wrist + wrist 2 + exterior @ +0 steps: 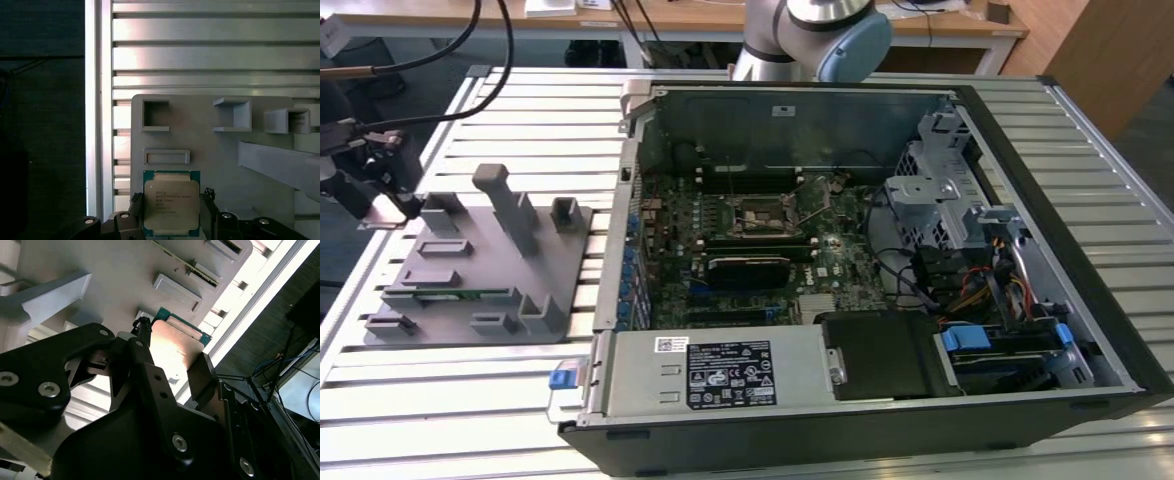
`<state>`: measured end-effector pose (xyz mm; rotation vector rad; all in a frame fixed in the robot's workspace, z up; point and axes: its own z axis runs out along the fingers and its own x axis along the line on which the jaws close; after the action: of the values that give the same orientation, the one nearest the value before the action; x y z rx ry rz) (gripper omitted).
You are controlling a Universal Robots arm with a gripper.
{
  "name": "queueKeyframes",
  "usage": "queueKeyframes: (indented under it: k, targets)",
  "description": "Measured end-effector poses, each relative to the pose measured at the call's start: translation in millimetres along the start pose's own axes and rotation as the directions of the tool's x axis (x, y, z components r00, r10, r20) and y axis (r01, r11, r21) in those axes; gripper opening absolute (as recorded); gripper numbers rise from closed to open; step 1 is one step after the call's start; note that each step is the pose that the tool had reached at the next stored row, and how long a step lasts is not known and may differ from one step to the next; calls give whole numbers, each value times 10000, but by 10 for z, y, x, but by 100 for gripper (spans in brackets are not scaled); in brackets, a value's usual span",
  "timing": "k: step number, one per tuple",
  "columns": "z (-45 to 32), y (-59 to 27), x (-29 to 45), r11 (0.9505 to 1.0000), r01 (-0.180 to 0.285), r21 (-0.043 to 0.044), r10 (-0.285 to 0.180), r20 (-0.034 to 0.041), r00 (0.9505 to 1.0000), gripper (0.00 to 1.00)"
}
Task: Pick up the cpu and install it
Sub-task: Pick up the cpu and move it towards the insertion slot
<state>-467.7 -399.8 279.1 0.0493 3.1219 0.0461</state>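
Pincer [171, 200] clamped on the cpu [171, 209] by two opposite edges, near the grey fixture [215, 150]; best carried level, without squeezing harder or tilting

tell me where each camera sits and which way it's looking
Exterior view: off the arm, looking down on the table, computer case and grey fixture; the arm shows at the far edge.
First wrist view: on the wrist, looking down past the pincer at the cpu it grips.
Second wrist view: on the wrist, looking sidelong past the pincer's black links.
Both wrist views share the cpu, pincer and fixture.
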Motion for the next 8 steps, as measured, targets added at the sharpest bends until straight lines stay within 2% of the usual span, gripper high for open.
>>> queueKeyframes:
  k: [8]
  targets:
    - [-111,4,-2,10000,0,0,0,0,10000,54]
